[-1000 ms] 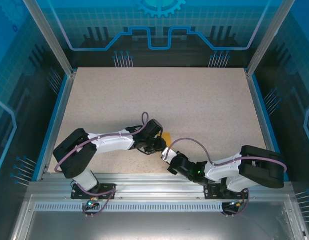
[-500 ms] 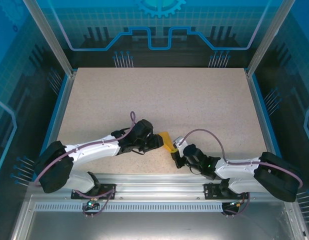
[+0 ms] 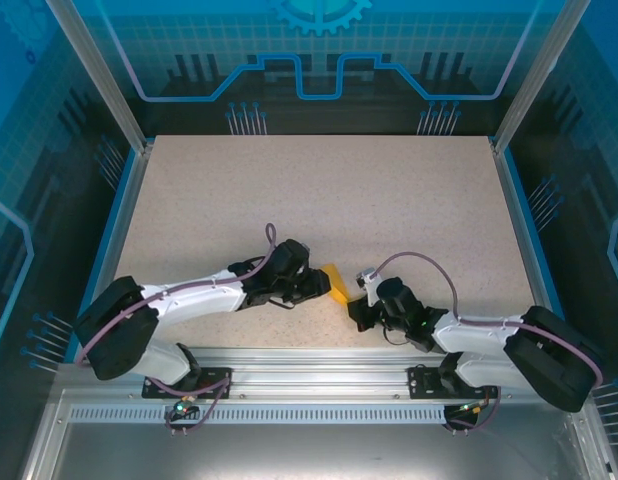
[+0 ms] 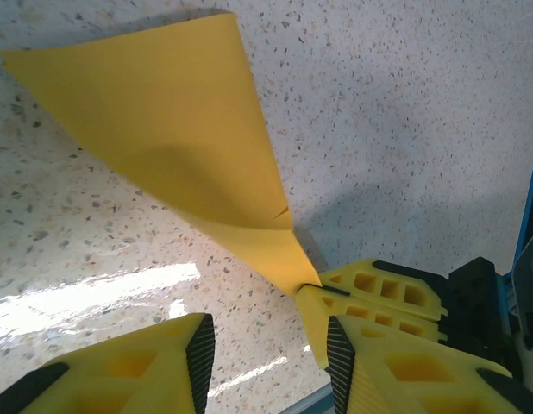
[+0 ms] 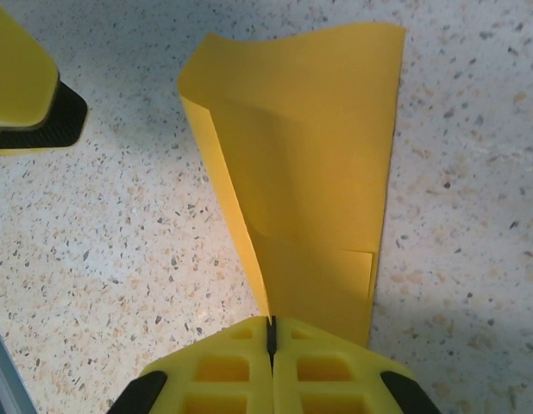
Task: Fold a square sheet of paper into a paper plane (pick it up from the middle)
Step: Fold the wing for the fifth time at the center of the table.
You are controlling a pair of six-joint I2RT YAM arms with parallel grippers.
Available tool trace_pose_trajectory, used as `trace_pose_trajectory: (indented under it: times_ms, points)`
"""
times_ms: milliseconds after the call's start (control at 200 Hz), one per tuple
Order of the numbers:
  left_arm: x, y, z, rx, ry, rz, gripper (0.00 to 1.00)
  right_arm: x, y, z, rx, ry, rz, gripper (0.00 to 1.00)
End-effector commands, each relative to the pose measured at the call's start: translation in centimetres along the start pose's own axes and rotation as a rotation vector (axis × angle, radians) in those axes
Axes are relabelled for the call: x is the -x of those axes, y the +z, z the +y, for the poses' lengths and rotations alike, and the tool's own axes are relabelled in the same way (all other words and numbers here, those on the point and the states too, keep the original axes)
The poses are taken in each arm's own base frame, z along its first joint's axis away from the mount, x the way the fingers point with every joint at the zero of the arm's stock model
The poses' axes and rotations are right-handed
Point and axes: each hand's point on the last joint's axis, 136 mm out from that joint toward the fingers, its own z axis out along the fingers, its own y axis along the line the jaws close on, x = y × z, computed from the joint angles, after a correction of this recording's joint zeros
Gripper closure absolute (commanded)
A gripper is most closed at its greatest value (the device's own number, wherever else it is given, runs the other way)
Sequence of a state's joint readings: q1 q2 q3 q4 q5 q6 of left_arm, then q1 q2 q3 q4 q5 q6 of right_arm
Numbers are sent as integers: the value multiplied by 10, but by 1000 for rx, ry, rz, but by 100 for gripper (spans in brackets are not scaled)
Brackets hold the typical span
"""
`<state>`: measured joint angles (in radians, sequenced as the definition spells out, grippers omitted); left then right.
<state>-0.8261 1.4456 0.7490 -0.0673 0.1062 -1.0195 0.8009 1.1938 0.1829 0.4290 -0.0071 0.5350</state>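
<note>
Yellow-orange paper (image 5: 310, 172) folded into tapered wedge, narrow end clamped in R claw (image 5: 271, 332).

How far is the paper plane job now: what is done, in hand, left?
Done: the paper is folded into a layered, pointed shape. In hand: the right gripper is shut on its narrow end; the left gripper hangs open beside it. Left: probably more folds, as it is no narrow dart yet.

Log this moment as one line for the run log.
paper: creased, tapered | right gripper: shut on paper's narrow end | left gripper: open, beside paper
</note>
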Motion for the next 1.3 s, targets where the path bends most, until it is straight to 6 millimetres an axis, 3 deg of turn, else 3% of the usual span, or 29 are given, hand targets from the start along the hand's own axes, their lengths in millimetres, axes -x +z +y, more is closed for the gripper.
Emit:
trace_pose_trajectory:
  times_ms: [0, 440, 670, 940, 1160, 1295]
  points:
    - [-3, 7, -5, -39, -9, 33, 57, -9, 2, -7, -2, 89, 42, 95]
    - [-9, 24, -15, -88, 12, 83, 57, -10, 18, -11, 56, 264, 125, 96]
    - [-7, 28, -23, -106, 7, 83, 56, -4, 13, -12, 44, 270, 113, 95]
    - [-2, 46, -25, -120, -9, 79, 57, -3, 10, -11, 44, 273, 115, 93]
    - [3, 51, -21, -95, -2, 57, 57, -3, 5, -12, 23, 264, 146, 84]
    - [3, 54, -19, -69, 2, 67, 58, -7, 1, -15, -1, 258, 181, 69]
